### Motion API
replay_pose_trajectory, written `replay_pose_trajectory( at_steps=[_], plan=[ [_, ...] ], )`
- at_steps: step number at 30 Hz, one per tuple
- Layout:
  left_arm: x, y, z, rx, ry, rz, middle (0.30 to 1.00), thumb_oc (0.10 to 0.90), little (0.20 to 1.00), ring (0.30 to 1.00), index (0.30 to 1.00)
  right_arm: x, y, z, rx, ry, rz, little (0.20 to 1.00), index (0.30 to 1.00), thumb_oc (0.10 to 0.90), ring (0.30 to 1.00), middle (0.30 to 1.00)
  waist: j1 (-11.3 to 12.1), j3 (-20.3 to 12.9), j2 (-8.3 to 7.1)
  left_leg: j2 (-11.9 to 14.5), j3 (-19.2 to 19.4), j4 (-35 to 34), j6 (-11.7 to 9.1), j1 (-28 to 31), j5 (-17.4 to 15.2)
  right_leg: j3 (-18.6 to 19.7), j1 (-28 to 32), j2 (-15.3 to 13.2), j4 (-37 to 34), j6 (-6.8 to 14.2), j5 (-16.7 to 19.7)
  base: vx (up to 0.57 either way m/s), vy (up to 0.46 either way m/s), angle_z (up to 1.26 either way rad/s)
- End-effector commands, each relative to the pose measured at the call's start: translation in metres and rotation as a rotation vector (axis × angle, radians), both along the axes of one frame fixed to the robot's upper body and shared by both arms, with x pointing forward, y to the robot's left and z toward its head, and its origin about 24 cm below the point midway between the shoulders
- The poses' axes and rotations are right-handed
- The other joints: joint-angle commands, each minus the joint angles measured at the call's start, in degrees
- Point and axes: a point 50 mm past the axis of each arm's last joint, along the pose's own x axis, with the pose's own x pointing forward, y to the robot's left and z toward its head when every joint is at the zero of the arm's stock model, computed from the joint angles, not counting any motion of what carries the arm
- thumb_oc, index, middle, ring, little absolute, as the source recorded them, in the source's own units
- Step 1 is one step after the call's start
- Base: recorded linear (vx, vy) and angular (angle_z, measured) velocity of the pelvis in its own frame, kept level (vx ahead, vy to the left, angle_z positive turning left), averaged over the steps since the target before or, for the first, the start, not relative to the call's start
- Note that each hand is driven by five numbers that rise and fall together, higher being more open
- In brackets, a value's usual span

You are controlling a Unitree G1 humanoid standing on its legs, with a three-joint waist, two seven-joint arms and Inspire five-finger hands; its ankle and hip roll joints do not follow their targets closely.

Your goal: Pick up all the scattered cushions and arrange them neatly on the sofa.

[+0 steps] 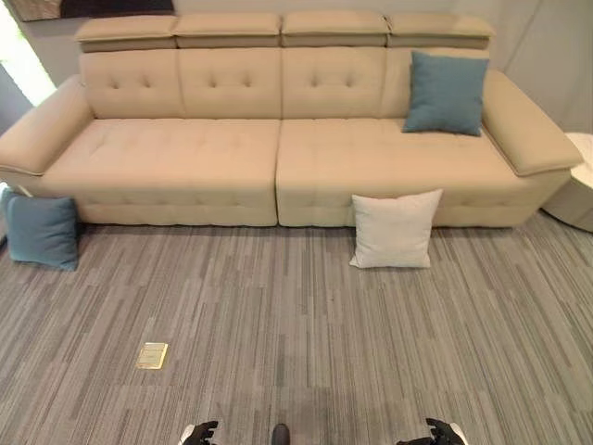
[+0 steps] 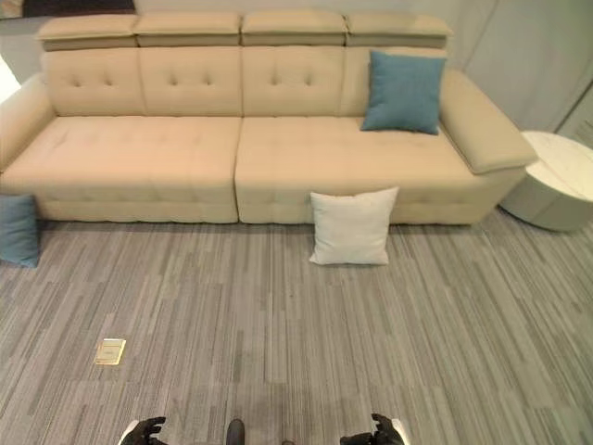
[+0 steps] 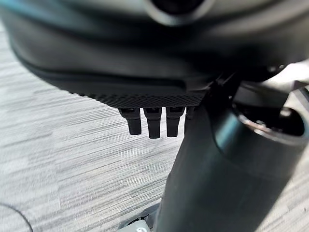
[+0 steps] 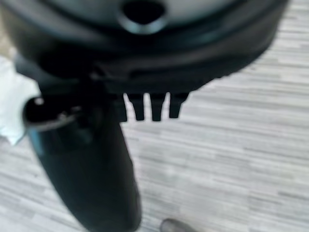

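Sofa (image 1: 278,139): long beige four-seater, set against the wall, seat mostly bare. Grey striped carpet floor (image 1: 306,352) in front of it.

Cushions, three seen:
- Teal cushion on sofa (image 1: 446,93): upright against the backrest at the robot's right end, beside the armrest. Looks placed; count as done.
- White cushion (image 1: 395,230): on the floor, leaning against the sofa's front base, below the right seat half. Not yet done.
- Teal cushion on floor (image 1: 41,230): on the floor at the robot's left end, propped by the armrest corner. Not yet done.

Judgement: roughly a third along, one up and two down. The white cushion is the nearer one and fairly central, so a likely first pick; the floor teal one calls for a move to the left.

Smaller items: round white side table (image 2: 556,181) past the sofa's right end; small brass floor plate (image 1: 152,355) in the carpet, well apart from both cushions.

Hands: left hand (image 1: 199,433) and right hand (image 1: 443,432) low at the near edge of the head views, well apart from every cushion. In each wrist view the fingers (image 3: 153,124) hang straight and relaxed over bare carpet, holding nothing.
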Motion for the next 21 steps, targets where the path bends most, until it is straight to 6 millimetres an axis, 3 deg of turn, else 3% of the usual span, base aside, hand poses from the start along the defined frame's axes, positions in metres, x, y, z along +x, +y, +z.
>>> replay_pose_trajectory(
  at_steps=[1, 3, 4, 5, 6, 10, 13, 15, 17, 19, 21],
  plan=[
    [0.035, -0.006, 0.009, 0.004, -0.102, -0.013, 0.900, 0.800, 0.900, 0.900, 0.900, 0.013, -0.007, 0.006, -0.072, -0.024, 0.057, 0.900, 0.900, 0.800, 0.900, 0.900, 0.39, 2.07, -1.00, -1.22, -5.91, 0.02, -0.74, 1.05, -6.27, -5.66, -4.84, -6.45, 1.92, 5.99, 5.36, -0.05, -0.030, -0.93],
    [0.040, -0.004, 0.012, 0.005, -0.121, -0.011, 0.900, 0.800, 0.900, 0.900, 0.900, 0.015, -0.004, 0.006, -0.069, -0.033, 0.072, 0.900, 0.900, 0.800, 0.900, 0.900, 0.90, 2.45, -1.18, -0.32, -4.07, 0.02, -1.21, 0.64, -6.38, -12.31, -6.01, -7.67, 3.22, 6.06, 4.87, -0.03, -0.116, -0.80],
    [0.040, -0.003, 0.012, 0.007, -0.120, -0.012, 0.900, 0.800, 0.900, 0.900, 0.900, 0.015, -0.004, 0.006, -0.069, -0.030, 0.070, 0.900, 0.900, 0.800, 0.900, 0.900, 0.65, 2.31, -1.24, -0.11, -3.77, 0.02, -1.29, 0.61, -6.37, -12.84, -6.10, -7.72, 3.26, 6.00, 4.75, 0.01, -0.112, -0.54],
    [0.040, -0.003, 0.012, 0.007, -0.120, -0.012, 0.900, 0.800, 0.900, 0.900, 0.900, 0.015, -0.004, 0.006, -0.069, -0.030, 0.070, 0.900, 0.900, 0.800, 0.900, 0.900, 0.62, 2.28, -1.25, -0.11, -3.80, 0.02, -1.30, 0.58, -6.36, -12.86, -6.12, -7.72, 3.27, 6.00, 4.75, 0.08, -0.111, -0.42],
    [0.039, -0.003, 0.011, 0.012, -0.112, -0.020, 0.900, 0.800, 0.900, 0.900, 0.900, 0.013, -0.004, 0.006, -0.058, -0.030, 0.058, 0.900, 0.900, 0.800, 0.900, 0.900, 0.29, 2.12, -1.36, -0.14, -3.84, 0.02, -1.35, 0.62, -6.23, -10.38, -5.67, -6.40, 2.34, 5.28, 4.19, 0.11, -0.119, -0.20],
    [0.034, -0.006, 0.009, 0.012, -0.081, -0.046, 0.900, 0.800, 0.900, 0.900, 0.900, 0.012, -0.005, 0.006, -0.050, -0.045, 0.036, 0.900, 0.900, 0.800, 0.900, 0.900, -0.32, 1.67, -1.51, 0.85, -4.34, 0.04, -2.75, 1.40, -6.34, -9.87, -3.77, -5.00, -0.96, 3.63, 4.37, 0.13, -0.151, -0.05],
    [0.037, -0.009, 0.009, 0.005, -0.085, -0.063, 0.900, 0.800, 0.900, 0.900, 0.900, 0.018, -0.008, 0.009, -0.053, -0.075, 0.035, 0.900, 0.900, 0.800, 0.900, 0.900, -0.02, 3.64, -2.51, 1.88, -3.84, 10.02, -4.19, -2.48, -7.84, -10.24, -1.27, -4.79, -3.03, 2.47, 4.04, 0.07, -0.192, 0.14],
    [0.040, -0.011, 0.010, 0.001, -0.097, -0.059, 0.900, 0.800, 0.900, 0.900, 0.900, 0.021, -0.011, 0.011, -0.067, -0.086, 0.033, 0.900, 0.900, 0.800, 0.900, 0.900, 0.82, 4.72, -3.18, 1.79, -5.12, 18.19, -4.77, -6.46, -7.09, -10.29, 0.03, -4.54, -4.49, 1.66, 4.10, 0.04, -0.167, 0.30],
    [0.041, -0.012, 0.010, 0.001, -0.104, -0.063, 0.900, 0.800, 0.900, 0.900, 0.900, 0.023, -0.011, 0.012, -0.072, -0.090, 0.032, 0.900, 0.900, 0.800, 0.900, 0.900, 2.12, 5.35, -3.25, -0.92, -8.99, 23.37, -4.05, -9.63, -7.31, -9.15, 0.84, -3.93, -5.19, 1.13, 4.03, 0.11, -0.111, 0.02],
    [0.040, -0.012, 0.009, 0.000, -0.099, -0.062, 0.900, 0.800, 0.900, 0.900, 0.900, 0.024, -0.013, 0.013, -0.076, -0.097, 0.033, 0.900, 0.900, 0.800, 0.900, 0.900, 2.68, 4.57, -3.80, -3.69, -11.85, 21.46, -3.29, -10.91, -8.84, -8.23, 1.35, -3.94, -6.12, 1.59, 3.99, 0.19, -0.065, -0.21],
    [0.035, -0.013, 0.007, -0.001, -0.077, -0.074, 0.900, 0.800, 0.900, 0.900, 0.900, 0.024, -0.013, 0.014, -0.082, -0.097, 0.041, 0.900, 0.900, 0.800, 0.900, 0.900, 3.02, 3.79, -3.78, -4.96, -10.92, 16.48, -2.71, -12.02, -8.10, -7.89, 2.84, -3.23, -7.12, 1.92, 3.24, 0.32, -0.002, -0.09]
  ],
)
